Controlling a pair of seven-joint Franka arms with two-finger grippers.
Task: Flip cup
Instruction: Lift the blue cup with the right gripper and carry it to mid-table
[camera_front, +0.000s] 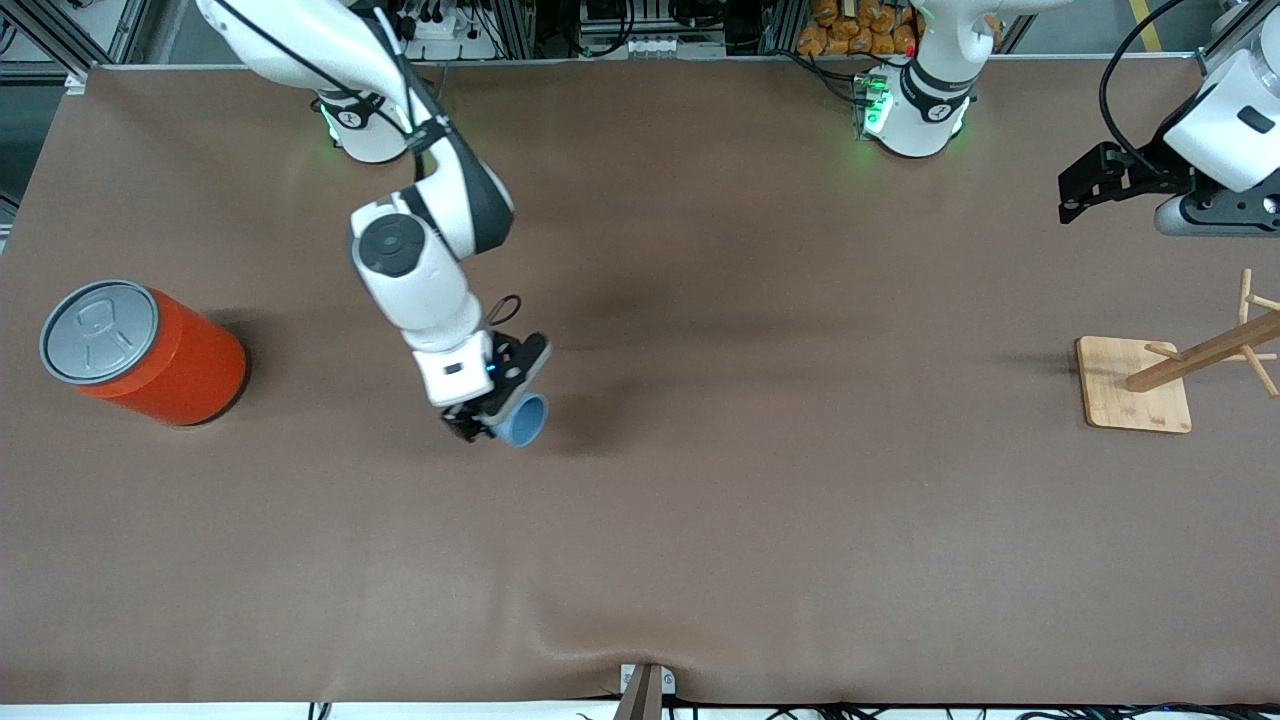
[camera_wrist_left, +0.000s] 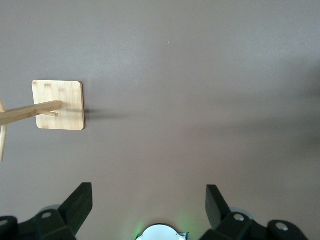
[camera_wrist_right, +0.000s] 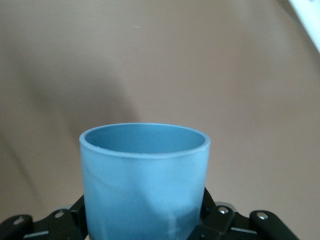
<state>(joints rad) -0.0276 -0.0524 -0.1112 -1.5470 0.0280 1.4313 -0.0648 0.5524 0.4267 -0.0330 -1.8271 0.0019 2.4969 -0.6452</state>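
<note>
Front view: the right gripper (camera_front: 478, 425) is clamped on the cup (camera_front: 524, 419), a small light blue one held tilted on its side above the brown table (camera_front: 700, 520), its open mouth turned toward the wooden rack (camera_front: 1180, 375). The cup is well apart from the orange can (camera_front: 150, 352), on the side toward the left arm's end. The left gripper (camera_front: 1085, 190) waits in the air over the table's edge near the rack, well apart from the can.

Left wrist view: the left gripper (camera_wrist_left: 149, 202) has its fingers (camera_wrist_left: 80, 202) spread wide with nothing between them; the rack (camera_wrist_left: 57, 105) stands on the table below.

Right wrist view: the cup (camera_wrist_right: 145, 182) sits squeezed between the black fingers (camera_wrist_right: 215, 217), rim pointing away from the wrist
</note>
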